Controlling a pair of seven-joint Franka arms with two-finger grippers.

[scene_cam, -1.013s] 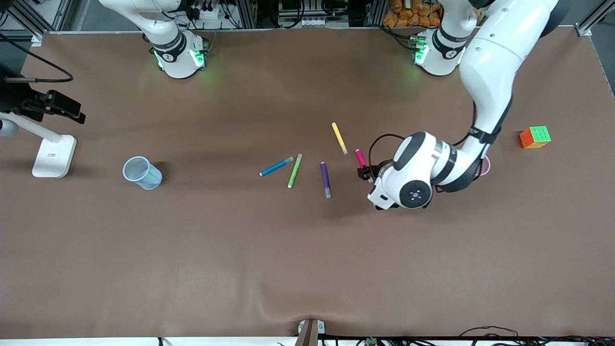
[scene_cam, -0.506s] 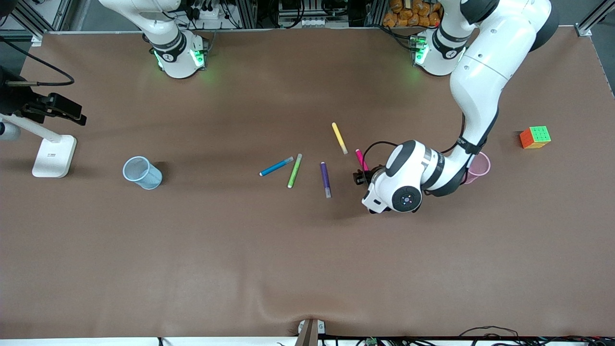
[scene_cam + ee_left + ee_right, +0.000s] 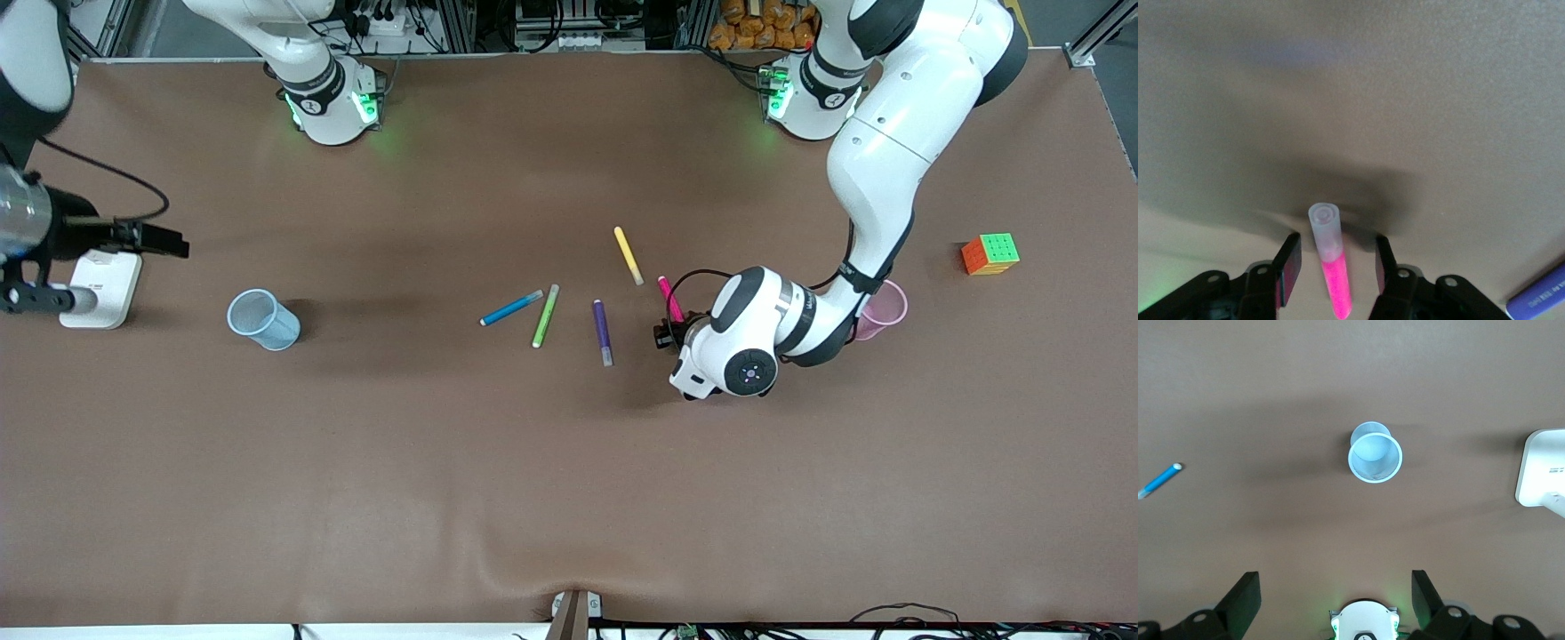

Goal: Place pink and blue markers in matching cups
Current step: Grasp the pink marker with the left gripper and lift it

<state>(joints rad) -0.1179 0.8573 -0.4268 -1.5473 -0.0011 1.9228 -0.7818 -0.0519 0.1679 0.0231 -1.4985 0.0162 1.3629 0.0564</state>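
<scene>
Tabletop [image 3: 569, 498] contents as we read them: the left claw [image 3: 1335, 267] sits low over the pink marker [image 3: 1333, 267], fingers [image 3: 1289, 267] straddling it with a small gap on each side, not pinching. The pink cup [image 3: 885, 308] stands just beside the left arm. The right claw [image 3: 1336, 593], spread wide, hangs high over the blue cup [image 3: 1375, 453]; the blue marker [image 3: 511, 308] lies well apart from both claws.

Matt brown table [image 3: 444, 489]; translucent, seemingly plastic blue cup [image 3: 263, 320].
</scene>
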